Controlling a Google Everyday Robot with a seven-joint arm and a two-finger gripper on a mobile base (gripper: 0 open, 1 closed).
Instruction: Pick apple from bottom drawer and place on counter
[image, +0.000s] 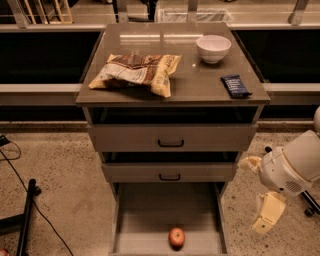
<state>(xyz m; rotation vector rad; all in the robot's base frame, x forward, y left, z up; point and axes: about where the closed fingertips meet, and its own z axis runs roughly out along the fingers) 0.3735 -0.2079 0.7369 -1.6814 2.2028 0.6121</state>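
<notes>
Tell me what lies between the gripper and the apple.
Camera view: the gripper hangs right of the bottom drawer. Only that drawer's right wall and a bare stretch of its floor separate it from the apple.

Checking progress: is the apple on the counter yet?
No, the apple lies in the bottom drawer; the gripper hangs to its right.
</notes>
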